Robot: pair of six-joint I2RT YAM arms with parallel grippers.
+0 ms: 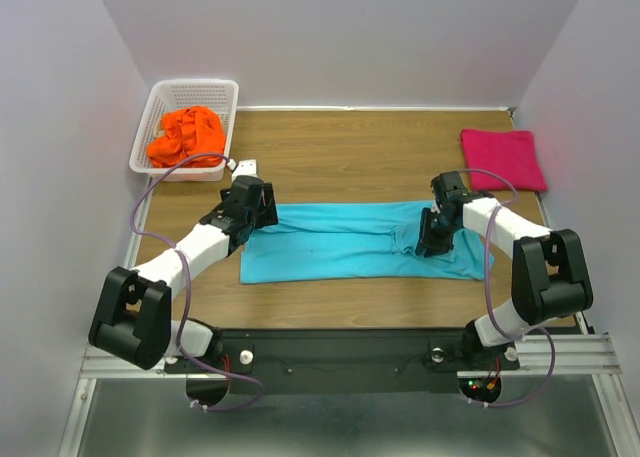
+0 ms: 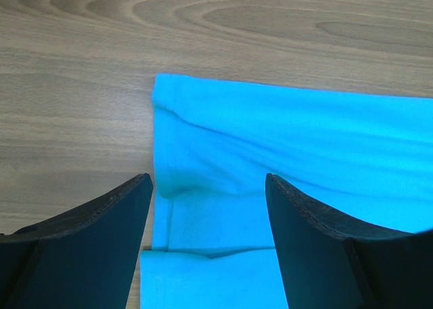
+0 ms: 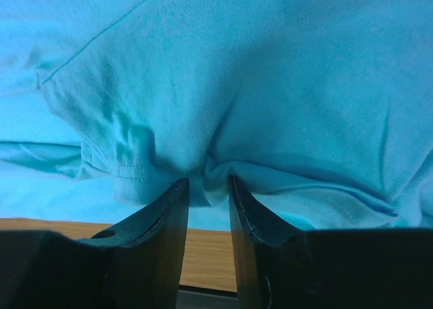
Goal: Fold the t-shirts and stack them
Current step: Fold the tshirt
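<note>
- Blue shirt (image 1: 350,242) flat on table (image 1: 340,147), long axis left to right.
- Right gripper (image 3: 204,184) part open at a bunched fold near its right end.
- Left gripper (image 2: 210,187) spread wide over its far-left corner.
- Wood showing past left and far edges.
- Pink shirt (image 1: 503,159) folded far right; orange shirt (image 1: 185,135) heaped in basket (image 1: 195,83) far left.

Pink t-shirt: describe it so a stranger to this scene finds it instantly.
On the wooden table, look to the far right corner. The pink t-shirt lies there folded flat; the turquoise t-shirt is spread mid-table, the orange t-shirt crumpled in the basket.
</note>
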